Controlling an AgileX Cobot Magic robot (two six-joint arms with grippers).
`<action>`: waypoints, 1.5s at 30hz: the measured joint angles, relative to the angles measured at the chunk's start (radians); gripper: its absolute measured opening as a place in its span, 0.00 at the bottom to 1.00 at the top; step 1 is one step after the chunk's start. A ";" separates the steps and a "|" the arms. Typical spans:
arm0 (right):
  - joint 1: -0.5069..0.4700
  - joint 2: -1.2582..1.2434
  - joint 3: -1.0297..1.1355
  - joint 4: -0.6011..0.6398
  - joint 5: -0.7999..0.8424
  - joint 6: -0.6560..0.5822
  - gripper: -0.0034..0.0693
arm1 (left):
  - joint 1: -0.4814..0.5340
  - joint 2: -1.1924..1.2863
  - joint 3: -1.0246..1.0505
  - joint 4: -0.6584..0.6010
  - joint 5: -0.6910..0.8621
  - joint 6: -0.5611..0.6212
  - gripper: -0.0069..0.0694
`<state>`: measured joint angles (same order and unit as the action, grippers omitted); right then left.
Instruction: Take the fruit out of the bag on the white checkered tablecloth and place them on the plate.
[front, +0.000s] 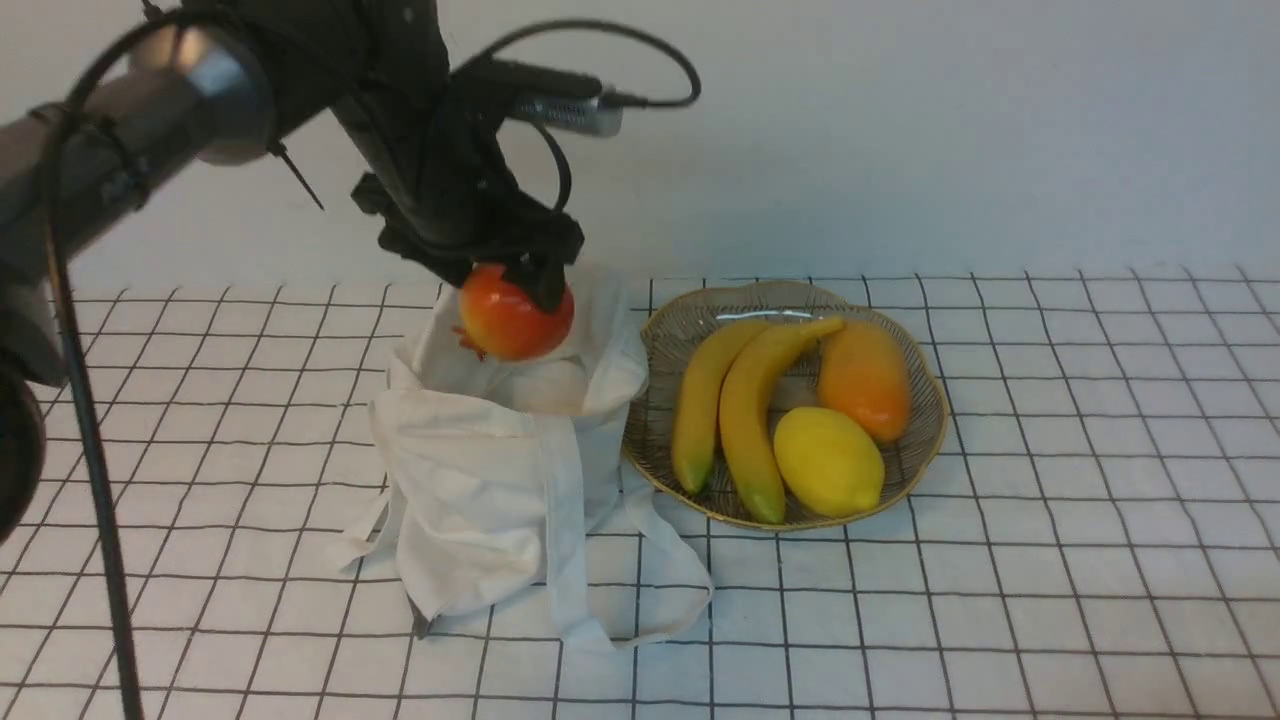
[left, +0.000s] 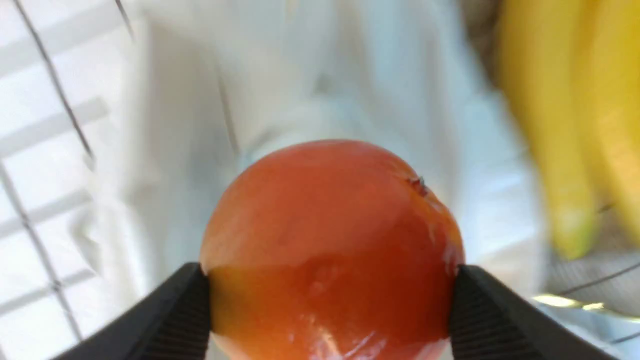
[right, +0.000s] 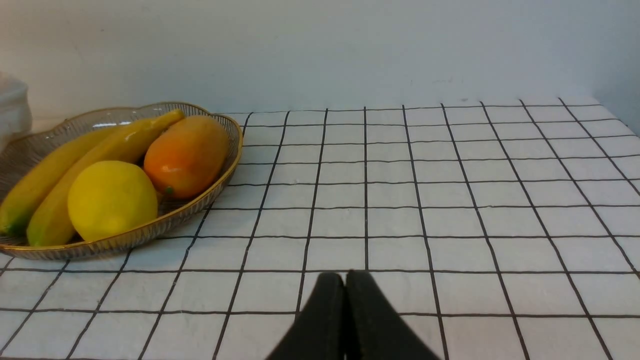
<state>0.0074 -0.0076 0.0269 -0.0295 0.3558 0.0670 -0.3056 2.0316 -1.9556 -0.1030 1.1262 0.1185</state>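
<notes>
Front view: left gripper (front: 508, 272) points down with the red fruit (front: 517, 322) pinched between its fingers, over the open mouth of the white bag (front: 465, 480); a hold up there probably serves to get the fruit past the loose cloth rim. Bag lies below the gripper, slumped on the checkered tablecloth (front: 1080, 590), its mouth spread, which would give the fingers room from above. Plate (front: 938, 440) sits to the gripper's right and lower, just beside the bag, so the carry looks short. Two bananas (front: 755, 420) lie side by side on it, lemon (front: 828, 462) and mango (front: 865, 380) to their right; room for one more looks tight, a gentle lowering seems wise. Left wrist view: fingertips press on opposite sides of the fruit, a grip across its wide middle, likely to stop it rolling out. Right wrist view: right gripper (right: 345, 280) has its fingertips together, nothing between them, plate off to its left; apparently not needed for this carry
</notes>
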 joint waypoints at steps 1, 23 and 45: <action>0.000 0.000 0.000 0.000 0.000 0.000 0.03 | -0.001 -0.009 -0.013 -0.020 0.000 0.000 0.81; 0.000 0.000 0.000 0.000 0.000 0.000 0.03 | -0.184 0.151 -0.036 -0.305 -0.202 0.087 0.81; 0.000 0.000 0.000 0.000 0.000 0.000 0.03 | -0.185 0.060 -0.225 -0.225 0.049 0.136 0.60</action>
<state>0.0074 -0.0076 0.0269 -0.0295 0.3558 0.0670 -0.4905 2.0915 -2.1807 -0.3278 1.1752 0.2548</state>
